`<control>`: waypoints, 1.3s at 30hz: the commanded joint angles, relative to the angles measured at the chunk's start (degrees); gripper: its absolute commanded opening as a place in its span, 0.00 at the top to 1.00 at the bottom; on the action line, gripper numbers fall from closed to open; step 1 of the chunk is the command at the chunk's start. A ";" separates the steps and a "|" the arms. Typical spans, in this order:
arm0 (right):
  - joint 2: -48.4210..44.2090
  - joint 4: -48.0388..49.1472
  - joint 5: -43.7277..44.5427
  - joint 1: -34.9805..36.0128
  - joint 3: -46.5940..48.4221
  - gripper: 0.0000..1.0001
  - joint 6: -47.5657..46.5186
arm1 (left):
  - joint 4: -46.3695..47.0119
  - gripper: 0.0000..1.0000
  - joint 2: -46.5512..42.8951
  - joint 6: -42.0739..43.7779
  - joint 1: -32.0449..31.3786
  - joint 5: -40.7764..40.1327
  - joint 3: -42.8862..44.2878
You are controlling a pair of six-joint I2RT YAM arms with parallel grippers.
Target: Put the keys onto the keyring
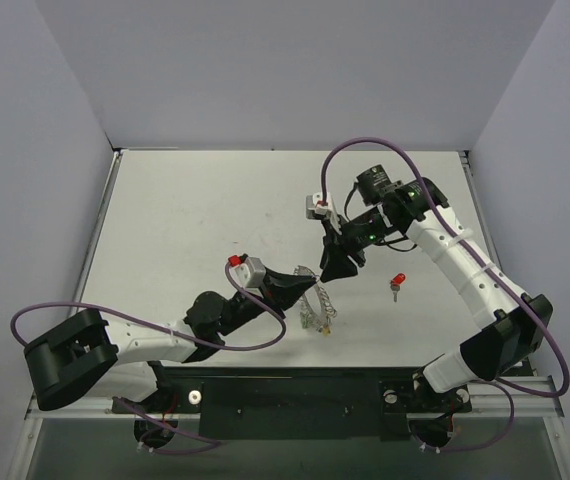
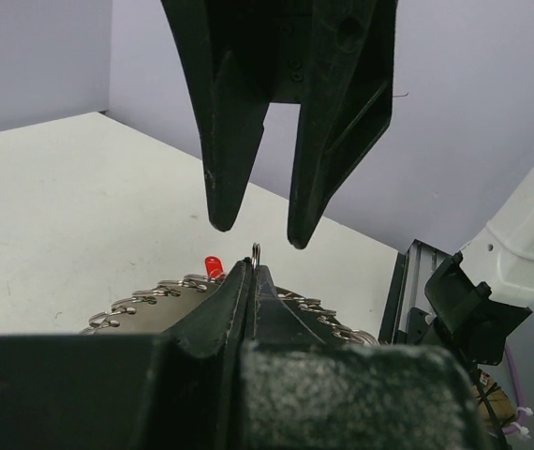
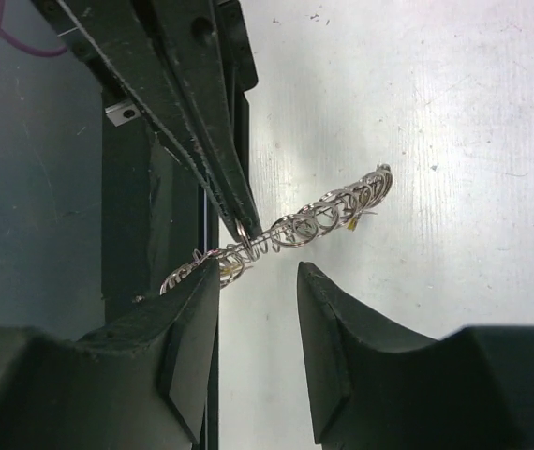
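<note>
Keyring (image 3: pixel 323 211) presented for threading. The left end effector (image 1: pixel 301 287) is closed on one turn of the coiled wire, its fingertips pinched together with no gap. The ring is lifted so that it stands tilted off the worktop (image 1: pixel 195 220), with its lower end well above the surface. Held this way, probably, the coil is steadied and a loop of wire is offered to the other arm. In the left wrist view a small wire loop stands just above the closed tips.

The right end effector (image 1: pixel 337 266) hangs just above and beside that pinch point. Its jaws stand partly apart at a narrow gap, with nothing between them. The gap lines up over the gripped section of the coil, a placement that suggests it is about to take or spread the wire there, though it does not yet touch the ring.

A red-headed key (image 1: pixel 397 284) lies alone on the worktop to the right of the ring, apart from both arms and not yet threaded. A small yellowish piece (image 3: pixel 350 221) hangs among the coils near the ring's far end. Whether it is a key already fitted cannot be told.

The task appears unfinished, since at least the red-headed key remains loose.
</note>
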 commanded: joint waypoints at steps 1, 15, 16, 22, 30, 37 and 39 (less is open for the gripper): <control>-0.59 3.54 -2.09 -0.27 -1.98 0.67 5.63 | 21.57 1.00 -2.28 -0.61 -0.15 0.61 3.04; 0.64 4.07 -4.46 0.69 -3.30 0.95 7.66 | 21.39 1.00 -2.28 -0.44 -0.24 0.53 3.57; 0.64 3.99 -4.81 0.70 -3.30 0.95 7.57 | 21.31 1.00 -2.28 -0.44 -0.15 0.52 3.57; 0.81 3.90 -4.90 1.57 -4.09 0.93 6.70 | 21.57 1.00 -2.46 -0.44 -0.15 0.17 3.39; 1.08 2.84 -4.81 2.71 -3.92 0.88 4.85 | 21.83 1.00 -2.72 -0.61 -0.15 0.00 3.22; 0.46 0.38 -4.81 2.80 -3.48 1.00 1.34 | 21.31 1.00 -3.42 -0.35 -0.15 -0.53 2.78; 0.20 -0.49 -3.85 2.72 -2.95 1.00 1.33 | 20.69 1.00 -3.69 -0.35 -0.15 -0.97 2.52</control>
